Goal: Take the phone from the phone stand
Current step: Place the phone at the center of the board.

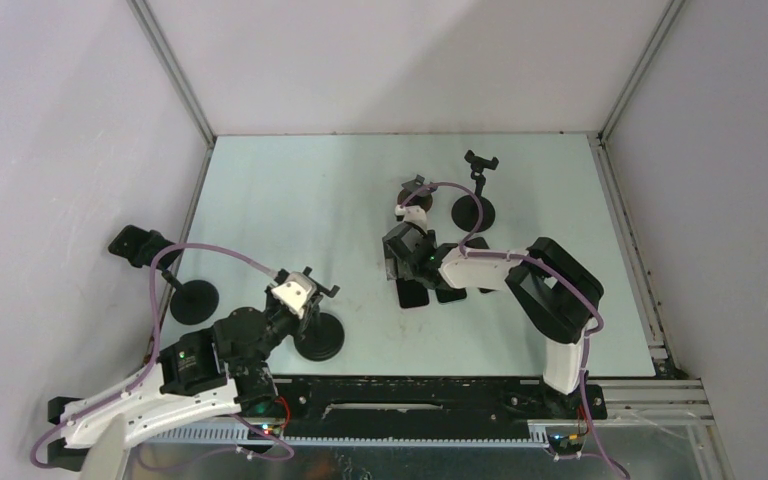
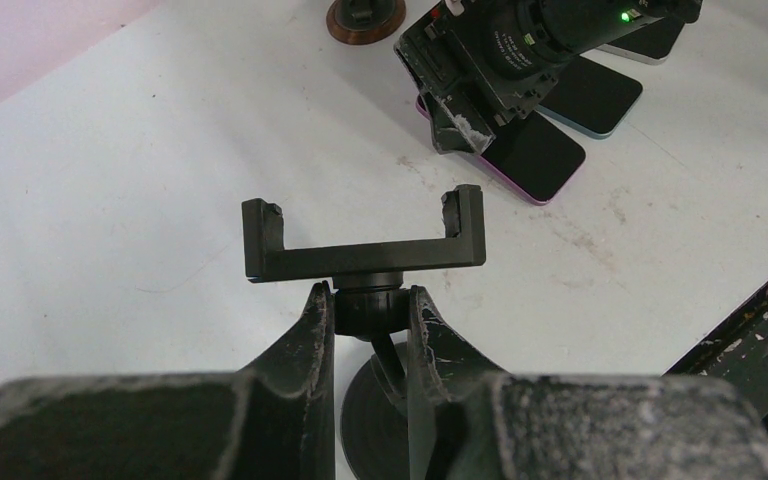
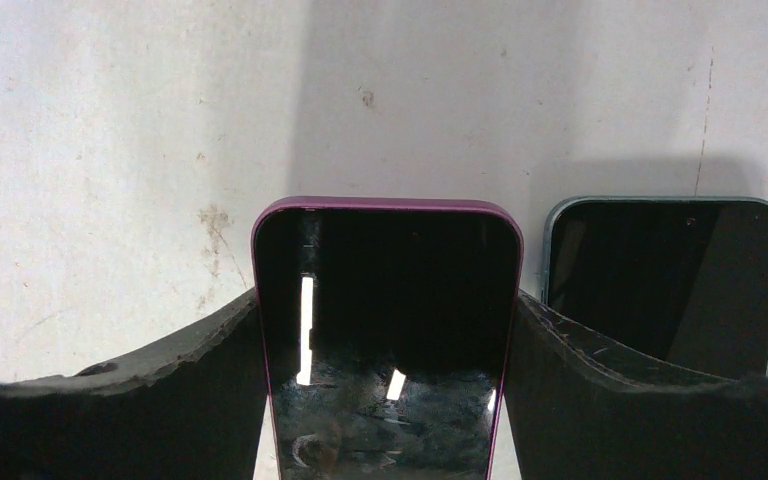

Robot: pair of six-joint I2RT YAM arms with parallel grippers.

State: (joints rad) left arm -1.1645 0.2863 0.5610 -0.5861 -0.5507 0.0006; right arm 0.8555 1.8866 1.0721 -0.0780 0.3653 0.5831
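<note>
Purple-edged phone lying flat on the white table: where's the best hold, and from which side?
Across its two long edges near the short end, coming down from above: the purple-edged phone lies flat, screen up, so only the thin edges are open. The right gripper straddles them there. Mind the teal-edged phone close alongside.

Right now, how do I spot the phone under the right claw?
Look at the middle of the pale table, where the right gripper reaches down over phones lying flat. Between its fingers lies the purple-edged phone; the blue-edged phone beside it is outside them.
</note>
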